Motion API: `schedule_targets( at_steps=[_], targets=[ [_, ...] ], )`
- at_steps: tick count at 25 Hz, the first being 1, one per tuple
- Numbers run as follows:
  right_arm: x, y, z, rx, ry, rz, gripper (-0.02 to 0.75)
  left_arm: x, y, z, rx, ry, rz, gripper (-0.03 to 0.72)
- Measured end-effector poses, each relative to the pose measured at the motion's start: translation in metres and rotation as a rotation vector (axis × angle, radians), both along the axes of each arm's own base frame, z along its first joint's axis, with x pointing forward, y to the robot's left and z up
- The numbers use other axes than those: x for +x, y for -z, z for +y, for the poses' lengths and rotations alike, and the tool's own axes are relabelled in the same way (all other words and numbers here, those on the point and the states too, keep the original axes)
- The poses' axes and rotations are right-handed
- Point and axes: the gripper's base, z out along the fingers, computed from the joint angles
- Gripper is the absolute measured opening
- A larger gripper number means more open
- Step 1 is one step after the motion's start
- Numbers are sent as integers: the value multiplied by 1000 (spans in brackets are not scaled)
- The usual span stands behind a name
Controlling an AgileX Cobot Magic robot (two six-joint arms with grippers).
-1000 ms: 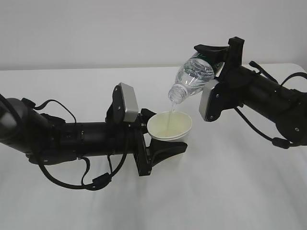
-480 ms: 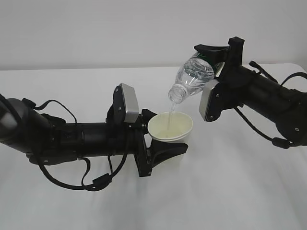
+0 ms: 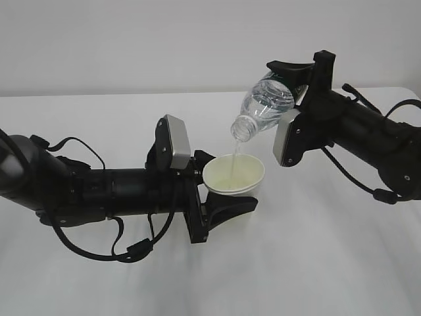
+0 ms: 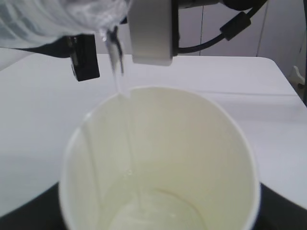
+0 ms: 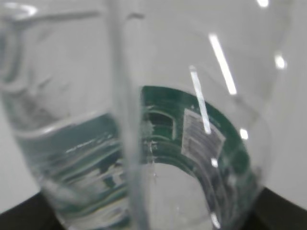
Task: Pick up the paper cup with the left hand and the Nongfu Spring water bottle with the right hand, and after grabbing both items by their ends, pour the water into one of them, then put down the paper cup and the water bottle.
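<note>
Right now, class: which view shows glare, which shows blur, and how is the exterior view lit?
Right wrist view: bright streaks of glare on the water bottle. Left wrist view: paper cup soft, bottle above blurred. Exterior view: even light, faint shadows on the table.

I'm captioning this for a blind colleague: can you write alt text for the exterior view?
The right hand tilts the Nongfu Spring water bottle mouth-down, and a thin stream of water falls into the paper cup held by the left hand above a white table.
</note>
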Motion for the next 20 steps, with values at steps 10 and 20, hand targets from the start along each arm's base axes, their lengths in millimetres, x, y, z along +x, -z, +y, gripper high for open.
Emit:
schedule_targets(
  at_steps=[10,20],
  targets=[
    [0,0,0,-14,5,-10,474,0,0,0,2,1,0,482],
    [0,0,0,-13,6,-12,474,0,0,0,2,1,0,482]
  ],
)
